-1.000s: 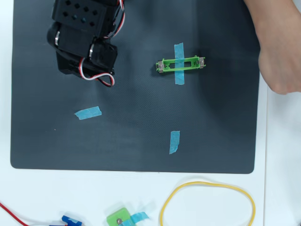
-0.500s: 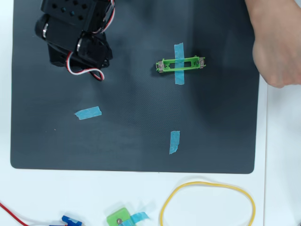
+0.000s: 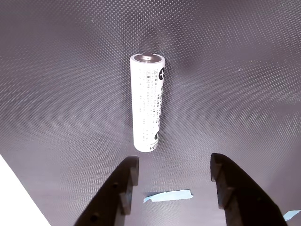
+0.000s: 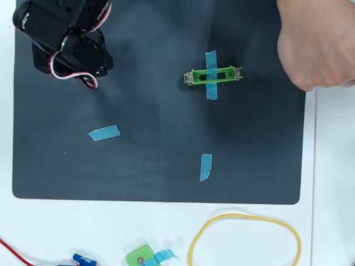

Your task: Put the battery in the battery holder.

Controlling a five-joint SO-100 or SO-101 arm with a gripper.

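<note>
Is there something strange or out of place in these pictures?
Yes. A person's hand reaches over the mat's upper right corner in the overhead view, close to the battery holder. The battery shows only in the wrist view, ahead of the open gripper.

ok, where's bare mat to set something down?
Free: mat centre between left tape strip, lower tape strip and battery holder; also the lower-right corner. Crowded: top-left under the arm, top-right by the hand.
</note>
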